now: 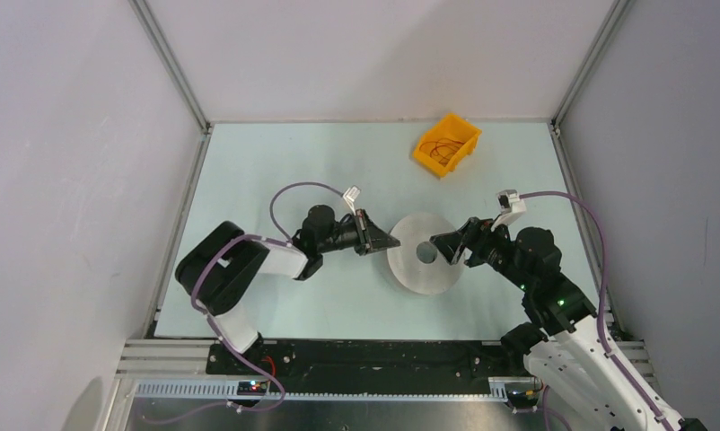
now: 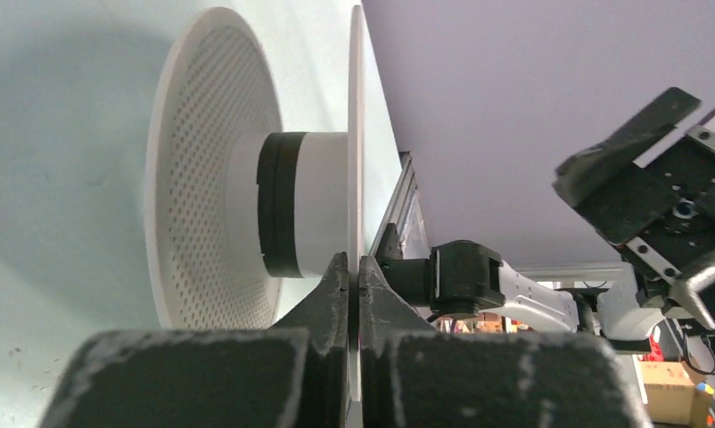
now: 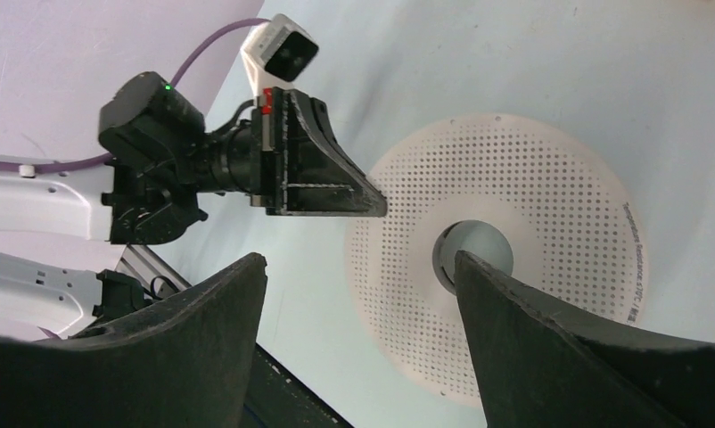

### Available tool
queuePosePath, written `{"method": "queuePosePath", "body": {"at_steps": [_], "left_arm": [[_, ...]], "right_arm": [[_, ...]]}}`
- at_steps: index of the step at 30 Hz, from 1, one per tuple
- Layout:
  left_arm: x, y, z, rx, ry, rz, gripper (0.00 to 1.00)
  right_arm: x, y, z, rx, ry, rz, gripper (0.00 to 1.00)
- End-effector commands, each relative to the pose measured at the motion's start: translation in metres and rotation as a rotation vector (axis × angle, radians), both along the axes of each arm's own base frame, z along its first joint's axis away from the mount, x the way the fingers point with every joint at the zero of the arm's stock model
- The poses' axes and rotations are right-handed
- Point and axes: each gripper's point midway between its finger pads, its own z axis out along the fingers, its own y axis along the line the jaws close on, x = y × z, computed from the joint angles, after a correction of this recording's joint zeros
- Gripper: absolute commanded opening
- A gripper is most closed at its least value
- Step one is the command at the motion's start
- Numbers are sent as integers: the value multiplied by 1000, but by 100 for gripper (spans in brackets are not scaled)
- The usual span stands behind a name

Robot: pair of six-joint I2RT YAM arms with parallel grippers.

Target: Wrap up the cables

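The thin red-orange cables (image 1: pixel 440 150) lie in loose loops inside an orange bin (image 1: pixel 462 132) at the back of the table, away from both grippers. A white perforated spool (image 1: pixel 412 269) lies flat at the table's middle. My left gripper (image 1: pixel 390 242) is shut on the left edge of the spool's upper flange (image 2: pixel 355 134); the jaws pinch the thin disc (image 2: pixel 355 267). The hub (image 2: pixel 305 201) and lower flange (image 2: pixel 202 169) are bare of wire. My right gripper (image 1: pixel 440 247) hangs open and empty over the spool (image 3: pixel 514 178) near its centre hole (image 3: pixel 361 259).
Grey walls with metal corner posts close in the table on three sides. The left arm's purple hose (image 1: pixel 289 193) arcs above its wrist. The rail holding the arm bases (image 1: pixel 338 359) runs along the near edge.
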Motion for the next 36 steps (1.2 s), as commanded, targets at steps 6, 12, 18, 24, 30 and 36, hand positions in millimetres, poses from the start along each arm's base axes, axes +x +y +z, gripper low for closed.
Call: {"method": "queuePosePath", "body": {"at_steps": [6, 12, 18, 24, 30, 36], "left_arm": [[11, 36, 53, 268, -288, 110, 0], [21, 83, 106, 621, -545, 252, 0], [17, 96, 108, 828, -638, 270, 0], [17, 90, 88, 956, -650, 232, 0], [15, 84, 84, 963, -628, 210, 20], [9, 88, 102, 922, -627, 233, 47]], "right_arm": [[2, -2, 4, 10, -19, -17, 80], [5, -4, -5, -13, -2, -33, 80], [8, 0, -18, -11, 27, -27, 80], [8, -2, -25, -25, 40, -30, 80], [6, -4, -26, -26, 41, -34, 80], [5, -4, -27, -17, 37, -37, 81]]}}
